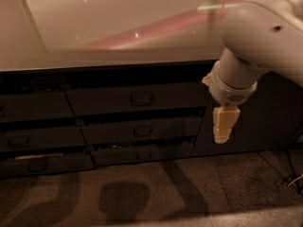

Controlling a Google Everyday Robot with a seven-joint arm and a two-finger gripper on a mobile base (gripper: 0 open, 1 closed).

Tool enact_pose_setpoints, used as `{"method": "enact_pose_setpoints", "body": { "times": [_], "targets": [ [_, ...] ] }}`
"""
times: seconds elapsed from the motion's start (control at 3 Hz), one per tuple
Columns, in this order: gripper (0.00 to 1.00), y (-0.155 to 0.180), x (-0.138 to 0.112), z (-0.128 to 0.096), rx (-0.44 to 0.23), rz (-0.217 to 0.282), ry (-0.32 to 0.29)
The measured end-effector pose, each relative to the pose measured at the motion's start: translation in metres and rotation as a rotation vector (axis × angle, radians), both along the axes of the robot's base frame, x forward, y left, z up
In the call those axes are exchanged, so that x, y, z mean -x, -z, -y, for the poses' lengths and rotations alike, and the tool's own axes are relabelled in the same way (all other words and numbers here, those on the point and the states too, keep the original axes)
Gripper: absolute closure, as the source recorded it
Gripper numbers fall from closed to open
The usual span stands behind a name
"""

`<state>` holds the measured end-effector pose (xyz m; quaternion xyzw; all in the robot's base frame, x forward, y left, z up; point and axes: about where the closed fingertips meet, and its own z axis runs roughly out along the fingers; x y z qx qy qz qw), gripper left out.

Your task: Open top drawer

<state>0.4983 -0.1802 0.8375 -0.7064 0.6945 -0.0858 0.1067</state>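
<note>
The top drawer (109, 100) is the wide dark front just under the countertop, with a small loop handle (141, 98) at its middle. Its front sits about in line with the fronts around it. My gripper (222, 132) hangs point-down from the pale arm (255, 41), to the right of that drawer and a little lower than its handle. It touches nothing and is in front of the seam between the drawers and the cabinet door.
Two shallower dark drawers (142, 131) (142, 152) lie below the top one, and more drawers (33, 108) stack at the left. A dark cabinet door (260, 126) stands at the right. Above runs a glossy countertop (118, 27). Speckled floor (142, 197) lies below, with a cable (294, 179) at the right.
</note>
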Motion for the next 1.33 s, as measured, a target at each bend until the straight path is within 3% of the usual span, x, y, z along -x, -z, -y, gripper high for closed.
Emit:
{"method": "enact_pose_setpoints", "body": {
  "times": [0.67,1.0,1.33],
  "targets": [
    [0.00,0.004,-0.010,-0.083,0.116,-0.021,-0.158],
    [0.00,0.004,-0.009,-0.080,0.109,-0.020,-0.156],
    [0.00,0.007,-0.025,-0.060,-0.098,0.039,-0.158]
  ]
}}
